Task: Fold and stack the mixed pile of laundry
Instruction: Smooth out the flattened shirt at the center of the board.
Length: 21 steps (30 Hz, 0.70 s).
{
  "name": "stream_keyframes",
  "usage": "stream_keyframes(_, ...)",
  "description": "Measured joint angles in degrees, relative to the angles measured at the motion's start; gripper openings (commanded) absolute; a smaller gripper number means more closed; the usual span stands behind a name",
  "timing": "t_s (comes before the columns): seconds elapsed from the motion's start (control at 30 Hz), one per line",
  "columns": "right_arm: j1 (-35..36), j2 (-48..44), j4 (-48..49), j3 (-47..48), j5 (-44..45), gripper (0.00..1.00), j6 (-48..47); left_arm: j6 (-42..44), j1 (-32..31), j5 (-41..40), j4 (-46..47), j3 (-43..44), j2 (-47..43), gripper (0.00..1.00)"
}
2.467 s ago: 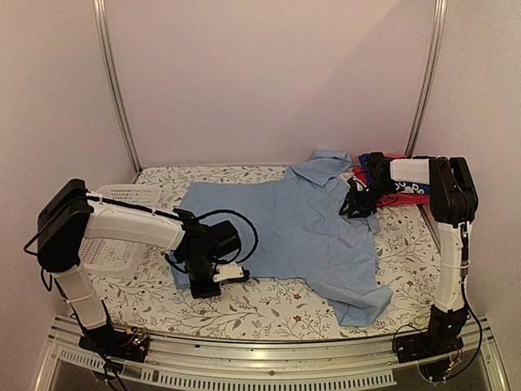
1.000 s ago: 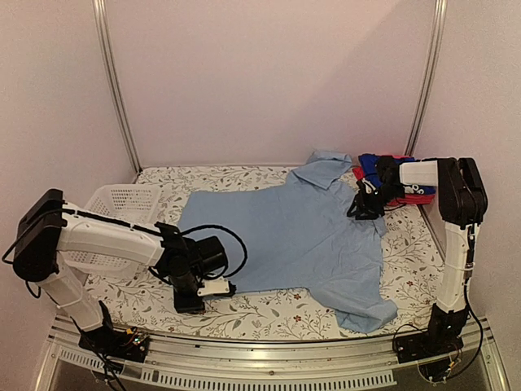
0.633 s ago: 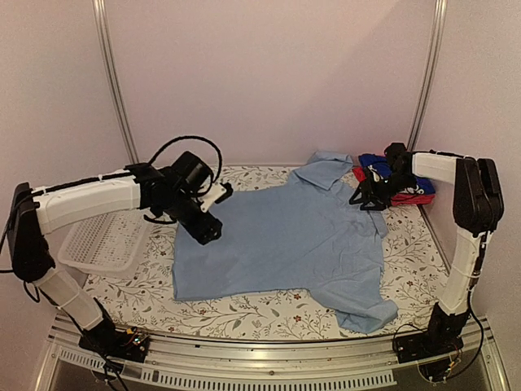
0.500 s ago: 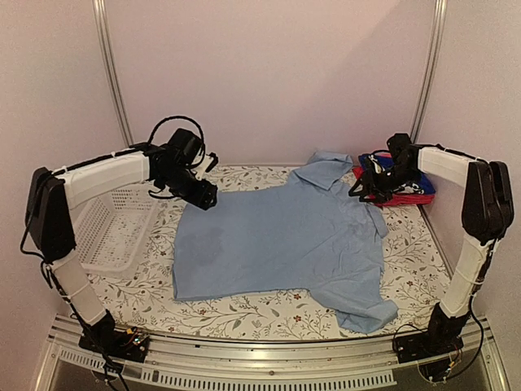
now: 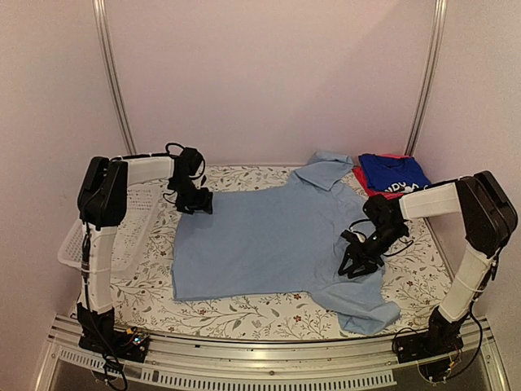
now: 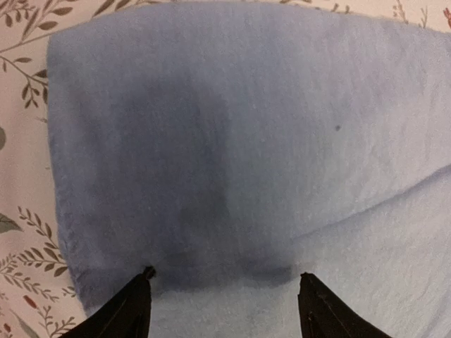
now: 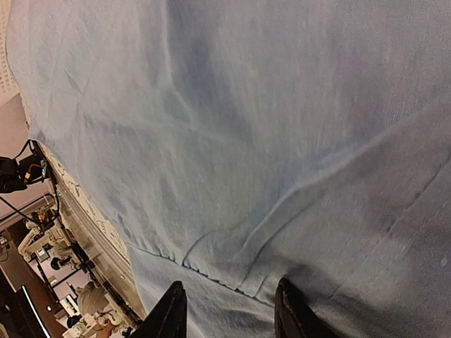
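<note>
Mixed laundry pile: light-blue collared shirt [image 5: 277,240] spread flat across mid-desk [image 5: 244,308], royal-blue shirt [image 5: 392,173] folded atop red-pink one [image 5: 359,174] at the far right corner. Left tool [image 6: 224,276] spread wide, set down just inside the far left hem corner, gripping nothing. Right tool [image 7: 227,290] about half spread, straddling a ridge beside the near sleeve seam, no pinch evident. Probably lining up a fold.

Risks from here: closing on the top layer only, leaving the back panel behind and skewing the fold. Lifting unevenly, dragging the whole shirt sideways. Missing the thin edge, closing on nothing. Sweeping into the finished stack nearby.
</note>
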Motion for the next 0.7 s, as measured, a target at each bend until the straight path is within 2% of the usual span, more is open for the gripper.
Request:
stream_keyframes(0.17, 0.2, -4.2, -0.1, -6.7, -1.0, 0.42, 0.8, -1.9, 1.8, 0.3, -0.5, 3.0, 2.6, 0.70)
stream_keyframes(0.27, 0.2, -3.1, -0.7, -5.6, -1.6, 0.43, 1.3, -2.8, 2.7, 1.0, -1.0, 6.1, 4.7, 0.71)
stream_keyframes(0.33, 0.2, 0.4, -2.1, -1.5, -2.7, 0.47, 1.8, -3.1, 3.5, 1.5, -1.3, 10.2, 7.0, 0.73)
stream_keyframes(0.4, 0.2, 4.0, -2.5, 4.2, -3.3, 0.54, 2.2, -3.3, 4.3, 2.3, -1.6, 14.0, 9.2, 0.78)
stream_keyframes(0.43, 0.2, 5.4, -2.4, 7.4, -2.7, 0.58, 2.3, -3.4, 4.7, 2.7, -1.3, 15.3, 9.8, 0.83)
stream_keyframes(0.47, 0.2, 6.0, -2.3, 10.6, -2.4, 0.61, 2.2, -3.2, 5.0, 2.7, -1.2, 15.6, 10.0, 0.92)
stream_keyframes(0.5, 0.1, 5.9, -2.1, 12.8, -2.2, 0.62, 2.4, -2.9, 5.0, 2.8, -1.1, 15.4, 9.7, 0.99)
stream_keyframes(0.6, -0.3, 1.4, -1.5, 15.6, -1.6, 0.69, 3.4, -3.3, 4.8, 2.4, 1.7, 8.0, 3.8, 1.00)
stream_keyframes(0.63, -0.5, -1.2, -1.8, 15.3, -1.3, 0.74, 4.0, -3.5, 4.4, 2.3, 2.3, 4.7, 0.5, 1.00)
stream_keyframes(0.7, -1.1, -7.2, -2.1, 13.0, -1.1, 0.90, 5.2, -5.1, 3.1, 2.3, 3.9, -3.2, -8.5, 1.00)
